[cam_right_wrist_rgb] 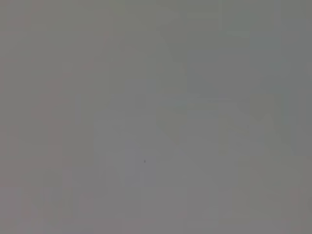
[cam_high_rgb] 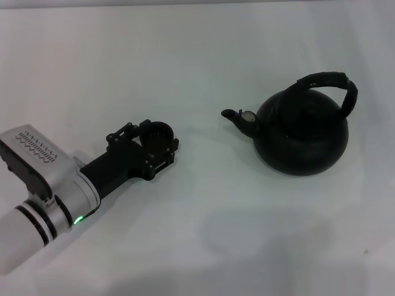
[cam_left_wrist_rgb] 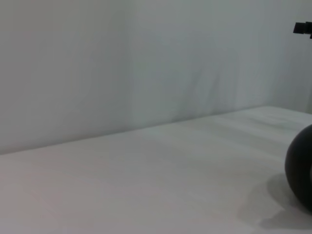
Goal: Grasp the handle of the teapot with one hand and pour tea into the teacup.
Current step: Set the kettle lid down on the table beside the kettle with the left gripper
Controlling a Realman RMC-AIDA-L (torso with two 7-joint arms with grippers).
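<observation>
The teapot (cam_high_rgb: 302,132) stands upright on the white table at the right, its short spout (cam_high_rgb: 237,117) pointing left. Its thick black arched handle (cam_high_rgb: 333,83) rises over the top with nothing holding it. The small dark teacup (cam_high_rgb: 157,137) rests on the table left of the spout. My left gripper (cam_high_rgb: 151,148) reaches in from the lower left, and its black fingers hug the teacup on both sides. In the left wrist view, a rounded edge of the teapot (cam_left_wrist_rgb: 300,175) shows. My right gripper is out of view.
The white table (cam_high_rgb: 203,246) spreads out around both objects, and a pale wall (cam_left_wrist_rgb: 122,63) stands behind it. The right wrist view shows only a plain grey surface.
</observation>
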